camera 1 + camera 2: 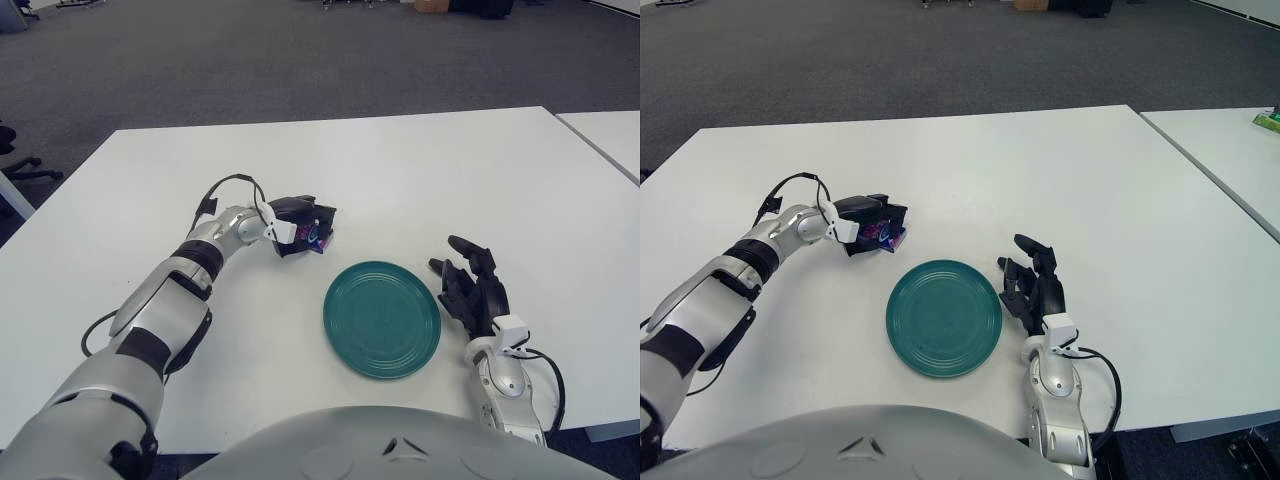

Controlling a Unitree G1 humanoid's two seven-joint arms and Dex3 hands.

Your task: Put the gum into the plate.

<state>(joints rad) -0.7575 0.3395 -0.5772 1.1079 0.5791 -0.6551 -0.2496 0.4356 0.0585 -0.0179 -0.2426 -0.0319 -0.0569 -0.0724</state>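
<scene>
Left hand (303,227): fingers closed around the gum (320,238), low over the white table (420,170), just beyond the green plate (382,319). Right hand (474,291): idle, fingers loosely spread, right of plate. Step, as judged: grasping. Next: move over plate, release.

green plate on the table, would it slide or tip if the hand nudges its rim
The round green plate lies flat and low on the smooth white table, so it would probably slide rather than tip. It looks rigid, likely light plastic, so a small nudge may shift it. The left hand, closed on the small purple gum pack, should therefore release from above the plate instead of brushing its edge.
</scene>
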